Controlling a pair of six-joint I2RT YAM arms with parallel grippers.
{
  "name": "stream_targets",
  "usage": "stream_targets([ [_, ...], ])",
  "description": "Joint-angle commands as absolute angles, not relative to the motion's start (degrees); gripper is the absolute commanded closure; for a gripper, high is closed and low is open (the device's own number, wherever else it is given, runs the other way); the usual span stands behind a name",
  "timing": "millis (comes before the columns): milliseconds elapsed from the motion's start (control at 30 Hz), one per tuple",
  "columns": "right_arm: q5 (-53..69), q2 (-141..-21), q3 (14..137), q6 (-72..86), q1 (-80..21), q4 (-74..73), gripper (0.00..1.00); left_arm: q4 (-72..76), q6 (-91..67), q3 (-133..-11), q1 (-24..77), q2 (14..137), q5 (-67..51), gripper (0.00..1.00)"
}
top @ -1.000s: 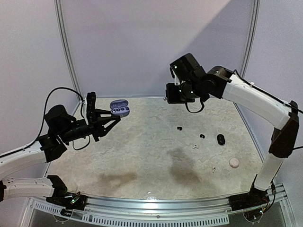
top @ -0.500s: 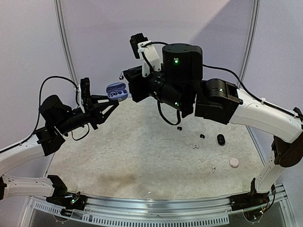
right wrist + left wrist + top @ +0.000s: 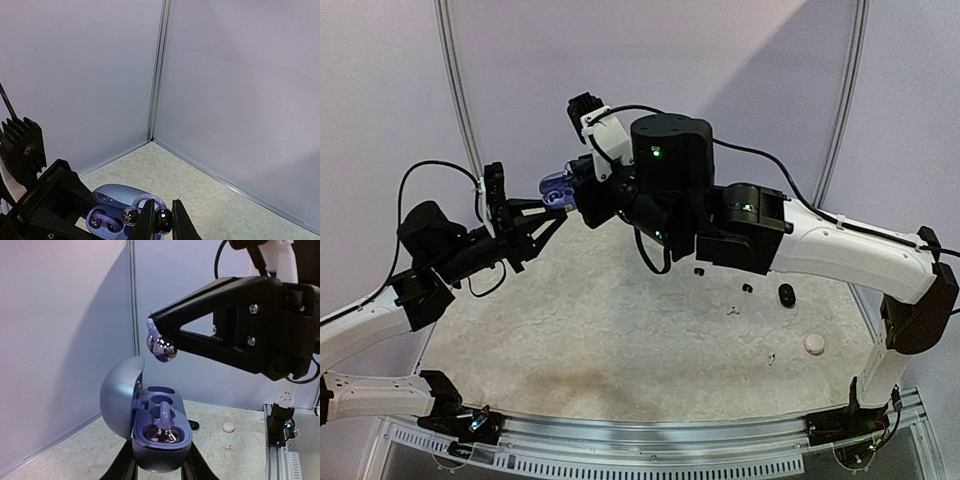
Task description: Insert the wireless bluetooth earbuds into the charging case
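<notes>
- The right gripper [image 3: 162, 210] has its jaws drawn narrow, pinching a purple earbud [image 3: 162, 221] at the very tips; one glossy dark ball sits between the fingers and the curved purple bridge arcs out to a second ball on the left.
- The left gripper [image 3: 159, 466] has its jaws closed against the sides of the charging case [image 3: 161, 440], holding it up off the table with the lid [image 3: 119, 396] swung open to the left.
- In the left wrist view the purple earbud hangs above the open case, apart from it, over the rear part of the tray.
- A second earbud [image 3: 162, 431] is seated in the near cavity of the case; the cavity behind it shows bare.
- In the overhead view both arms meet high over the far left of the table [image 3: 620, 340], the right arm stretched across from its own side.
- Well apart, on the right of the table, lie a black case [image 3: 786, 295] and a round white case [image 3: 814, 343], with a loose black earbud [image 3: 747, 287] just beside the black one.
</notes>
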State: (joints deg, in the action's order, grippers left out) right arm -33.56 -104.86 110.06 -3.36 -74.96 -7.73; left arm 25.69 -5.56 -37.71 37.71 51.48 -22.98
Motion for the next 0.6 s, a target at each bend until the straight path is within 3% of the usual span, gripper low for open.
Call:
stream_targets([
  [0, -36.0, -106.0, 109.4, -4.7, -75.3, -6.4, 1.00, 25.9, -4.8, -38.8, 38.0, 50.6, -22.0, 1.00],
  [567, -38.1, -108.9, 110.0, -5.0, -75.4, -6.9, 1.00, 25.4, -5.1, -38.8, 38.0, 50.6, -19.6, 1.00],
])
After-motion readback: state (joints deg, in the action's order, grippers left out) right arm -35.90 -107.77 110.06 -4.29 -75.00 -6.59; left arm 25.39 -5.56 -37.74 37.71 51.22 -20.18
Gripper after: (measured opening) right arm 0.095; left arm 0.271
